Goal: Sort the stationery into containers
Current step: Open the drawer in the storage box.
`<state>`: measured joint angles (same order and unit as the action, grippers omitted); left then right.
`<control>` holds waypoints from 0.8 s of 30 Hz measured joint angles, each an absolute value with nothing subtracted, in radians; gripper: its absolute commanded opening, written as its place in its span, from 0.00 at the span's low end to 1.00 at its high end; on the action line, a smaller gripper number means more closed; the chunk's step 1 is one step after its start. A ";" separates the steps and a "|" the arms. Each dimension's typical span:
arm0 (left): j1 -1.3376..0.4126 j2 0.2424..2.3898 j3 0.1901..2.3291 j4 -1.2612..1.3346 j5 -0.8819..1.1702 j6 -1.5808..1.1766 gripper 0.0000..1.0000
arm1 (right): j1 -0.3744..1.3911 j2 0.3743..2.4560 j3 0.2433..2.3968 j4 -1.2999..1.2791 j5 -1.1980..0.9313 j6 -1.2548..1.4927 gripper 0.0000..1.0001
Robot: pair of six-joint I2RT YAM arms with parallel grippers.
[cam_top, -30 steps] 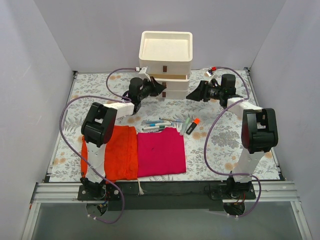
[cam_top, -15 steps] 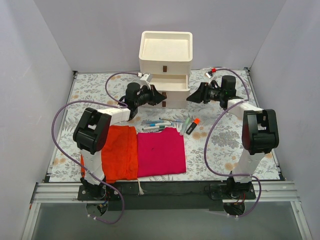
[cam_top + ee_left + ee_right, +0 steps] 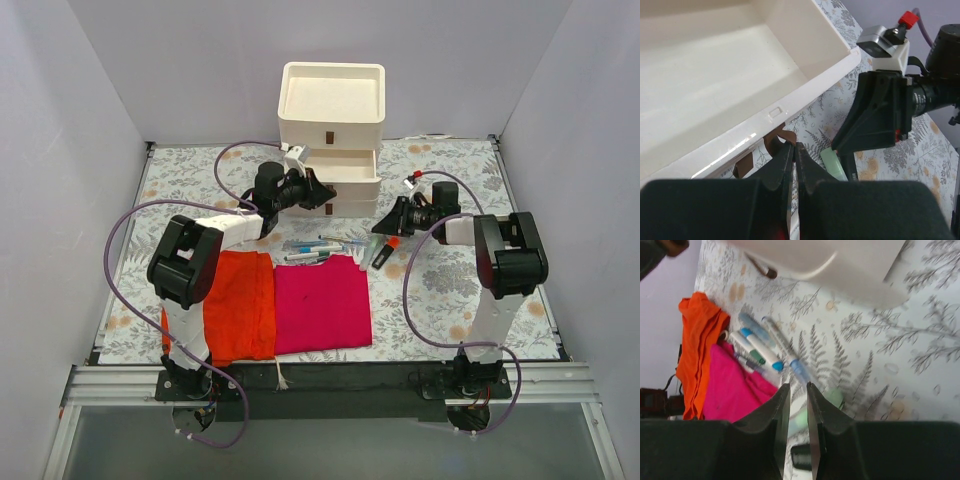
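From above, the cream-white plastic three-drawer unit stands at the far edge of the floral table. Thin blue, grey and white pens and a black orange-capped highlighter lie in the narrow strip between it and the magenta cloth. Both arms stretch low, the left gripper at the unit's front and the right gripper just over the highlighter.

In the left wrist view the jaws press almost together at a small brown pull tab below the open drawer. They pinch it.

In the right wrist view the jaws stand narrowly parted, holding nothing, above the pens.

We note the drawer: smooth cream plastic, glossy along its rim. At 6 o'clock from it, the orange cloth and magenta cloth: matt, soft fabric. The pens: smooth plastic.
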<state>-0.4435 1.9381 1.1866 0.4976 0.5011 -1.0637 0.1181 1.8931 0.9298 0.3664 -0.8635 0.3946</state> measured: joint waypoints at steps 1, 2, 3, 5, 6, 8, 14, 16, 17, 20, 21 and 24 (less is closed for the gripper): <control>-0.443 1.938 1.187 0.490 0.502 -1.061 0.00 | 0.118 1.925 0.950 0.389 -0.863 0.418 0.29; -0.443 1.938 1.188 0.480 0.502 -1.057 0.00 | 0.118 1.959 0.974 0.416 -0.863 0.443 0.29; -0.443 1.938 1.190 0.471 0.501 -1.053 0.00 | 0.118 1.991 0.998 0.446 -0.863 0.474 0.29; -0.443 1.938 1.194 0.453 0.501 -1.043 0.00 | 0.118 2.042 1.034 0.497 -0.859 0.527 0.31; -0.442 1.938 1.196 0.445 0.501 -1.037 0.00 | 0.118 2.070 1.059 0.522 -0.858 0.559 0.31; -0.443 1.938 1.207 0.428 0.502 -1.028 0.00 | 0.118 2.114 1.100 0.561 -0.852 0.607 0.32; -0.445 1.939 1.283 0.354 0.510 -1.001 0.00 | 0.121 2.206 1.187 0.609 -0.852 0.717 0.33; -0.445 1.939 1.321 0.324 0.510 -0.989 0.00 | 0.122 2.239 1.220 0.611 -0.850 0.741 0.34; -0.445 1.940 1.338 0.307 0.510 -0.983 0.00 | 0.123 2.251 1.231 0.612 -0.850 0.753 0.34; -0.447 1.941 1.369 0.263 0.509 -0.965 0.00 | 0.125 2.277 1.266 0.624 -0.840 0.775 0.34; -0.448 1.941 1.372 0.256 0.509 -0.961 0.00 | 0.126 2.282 1.274 0.626 -0.840 0.781 0.34; -0.450 1.941 1.374 0.233 0.509 -0.941 0.00 | 0.127 2.292 1.287 0.632 -0.839 0.797 0.36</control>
<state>-0.4500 1.9411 1.3743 0.2333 0.5087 -0.9413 0.1268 2.2925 1.2869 0.6323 -0.8394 0.7975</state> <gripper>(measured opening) 0.018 0.346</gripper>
